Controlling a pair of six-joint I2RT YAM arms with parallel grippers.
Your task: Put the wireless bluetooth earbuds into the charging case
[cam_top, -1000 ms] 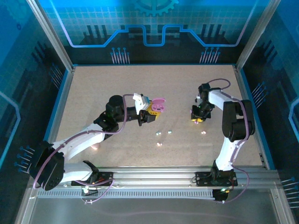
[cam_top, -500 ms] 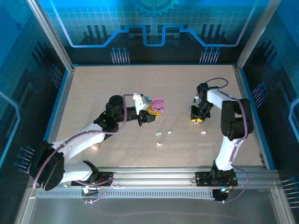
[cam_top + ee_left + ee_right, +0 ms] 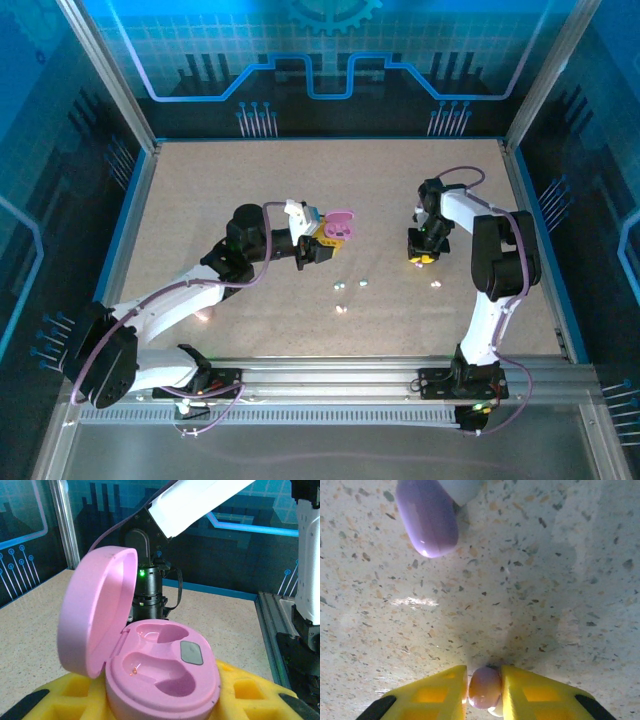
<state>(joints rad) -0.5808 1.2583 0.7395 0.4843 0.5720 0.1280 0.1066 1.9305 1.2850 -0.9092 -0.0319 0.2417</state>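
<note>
Left hand is clamping its yellow fingertips on the open pink charging case. Right hand is holding its part-open fingertips around one lilac earbud just over the counter, and loose earbuds are lying between the arms.

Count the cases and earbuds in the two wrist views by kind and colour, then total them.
Pink case, open: 1
Purple earbud, loose: 1
Earbud, between open fingertips: 1
Total: 3, plus a pale object cut off at the edge, kind unclear.

Speckled beige tabletop (some glare spots) ringed by blue circuit-patterned walls.
</note>
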